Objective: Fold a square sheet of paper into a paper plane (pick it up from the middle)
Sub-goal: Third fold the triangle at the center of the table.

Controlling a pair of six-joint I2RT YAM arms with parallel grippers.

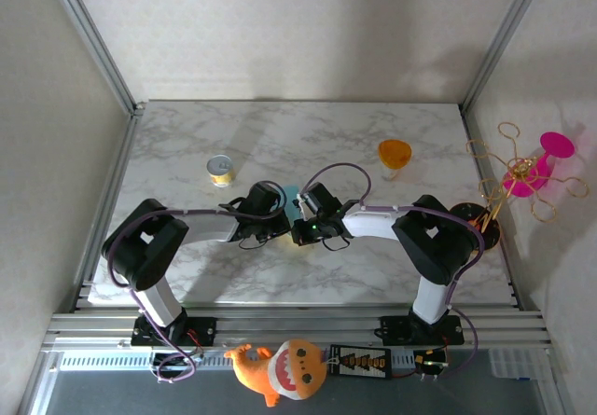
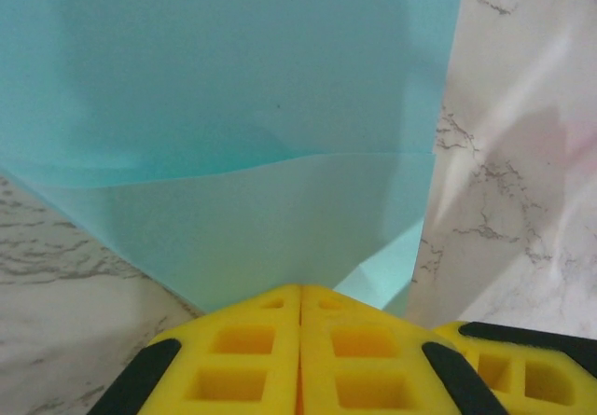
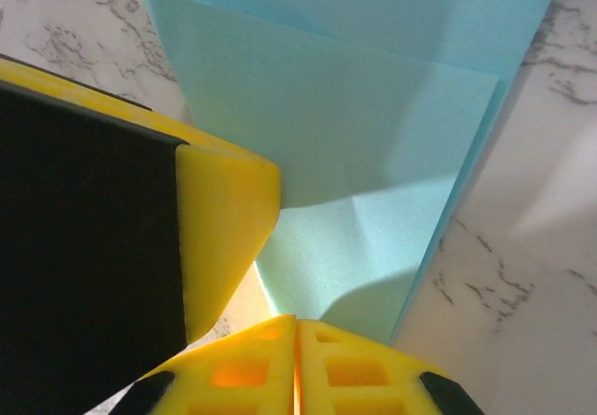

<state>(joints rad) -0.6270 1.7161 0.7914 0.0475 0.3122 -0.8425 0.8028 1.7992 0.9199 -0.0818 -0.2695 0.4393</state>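
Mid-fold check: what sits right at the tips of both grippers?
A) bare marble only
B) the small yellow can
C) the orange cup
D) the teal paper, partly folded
D: the square sheet of paper, one flap folded over it, runs up to the shut tips of the left gripper and the right gripper; the yellow can and orange cup stand apart, farther back.

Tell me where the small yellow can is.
In the top view the yellow can stands left of centre on the marble table, left of the teal paper and well left of the orange cup.
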